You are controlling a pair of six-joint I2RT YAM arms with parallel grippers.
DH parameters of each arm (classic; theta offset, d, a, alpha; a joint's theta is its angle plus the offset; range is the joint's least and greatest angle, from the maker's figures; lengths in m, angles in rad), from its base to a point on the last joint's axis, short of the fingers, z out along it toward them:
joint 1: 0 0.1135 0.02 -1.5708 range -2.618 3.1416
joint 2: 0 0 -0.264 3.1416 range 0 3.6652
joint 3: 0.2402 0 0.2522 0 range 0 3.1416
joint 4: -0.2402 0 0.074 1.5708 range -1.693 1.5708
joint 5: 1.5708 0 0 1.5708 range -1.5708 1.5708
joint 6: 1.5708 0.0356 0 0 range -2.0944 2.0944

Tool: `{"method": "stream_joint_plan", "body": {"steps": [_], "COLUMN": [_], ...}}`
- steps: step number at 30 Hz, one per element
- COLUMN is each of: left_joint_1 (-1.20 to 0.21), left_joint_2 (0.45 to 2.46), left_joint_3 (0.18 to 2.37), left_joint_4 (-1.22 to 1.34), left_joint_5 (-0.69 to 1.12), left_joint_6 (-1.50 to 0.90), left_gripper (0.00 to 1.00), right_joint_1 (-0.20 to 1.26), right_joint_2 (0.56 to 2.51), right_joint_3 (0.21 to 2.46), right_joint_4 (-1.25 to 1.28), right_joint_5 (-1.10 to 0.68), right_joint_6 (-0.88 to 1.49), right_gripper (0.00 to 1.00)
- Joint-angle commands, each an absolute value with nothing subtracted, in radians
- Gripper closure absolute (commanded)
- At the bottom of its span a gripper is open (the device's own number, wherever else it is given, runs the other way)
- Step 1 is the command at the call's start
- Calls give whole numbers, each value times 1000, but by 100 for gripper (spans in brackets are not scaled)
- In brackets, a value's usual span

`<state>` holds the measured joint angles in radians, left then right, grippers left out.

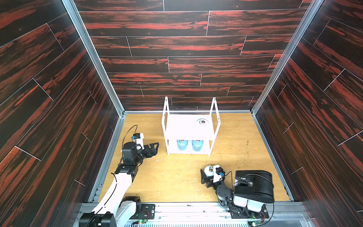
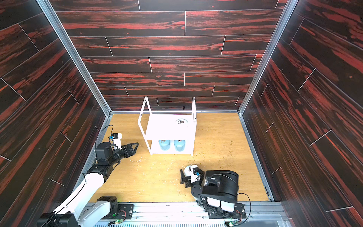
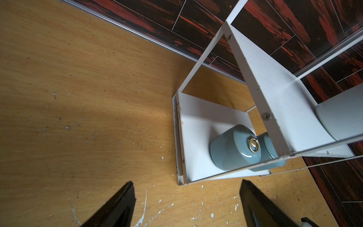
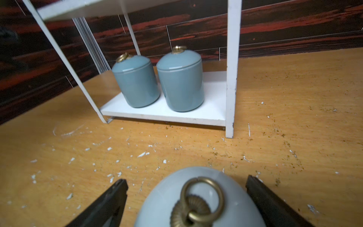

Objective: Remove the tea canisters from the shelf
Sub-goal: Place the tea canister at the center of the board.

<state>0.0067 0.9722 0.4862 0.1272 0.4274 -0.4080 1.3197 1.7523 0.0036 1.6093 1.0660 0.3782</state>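
Observation:
The white shelf (image 1: 184, 125) stands at the back middle of the table. On its upper board, at the far right corner, sits a white tea canister (image 1: 202, 121). Two light blue canisters (image 4: 137, 84) (image 4: 181, 86) stand side by side on the lower board. Another white canister (image 4: 167, 196) stands upright on the table in front of the shelf. It is between the spread fingers of my open right gripper (image 4: 186, 180), with a gap on the left side only. My left gripper (image 1: 155, 147) hovers left of the shelf's lower front corner, open and empty.
The wooden tabletop (image 1: 176, 176) is flecked with white chips and brown crumbs. Dark red panel walls (image 1: 176, 59) close in the back and both sides. A metal rail (image 1: 186, 208) with both arm bases runs along the front edge.

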Motion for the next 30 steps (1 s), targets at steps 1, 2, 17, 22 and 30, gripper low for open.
{"method": "stream_joint_plan", "body": {"steps": [1, 2, 17, 22, 30], "left_joint_1": [11, 11, 11, 11, 11], "left_joint_2": [956, 956, 975, 974, 974], "left_joint_3": [497, 497, 494, 497, 501], "left_joint_4": [124, 124, 149, 146, 141], "left_joint_5": [440, 441, 450, 451, 449], "left_joint_6": [-395, -395, -396, -396, -393], "left_gripper": [12, 12, 12, 11, 11], "right_joint_1": [1329, 1329, 1358, 1363, 1379], "right_joint_2": [1617, 1548, 1401, 1374, 1340], "right_joint_3": [-168, -142, 149, 135, 170], "right_joint_4": [1449, 1304, 330, 355, 408], "right_joint_5": [1106, 1120, 1236, 1212, 1202], "right_joint_6": [432, 470, 928, 894, 740], "right_gripper": [2, 1, 2, 2, 2]}}
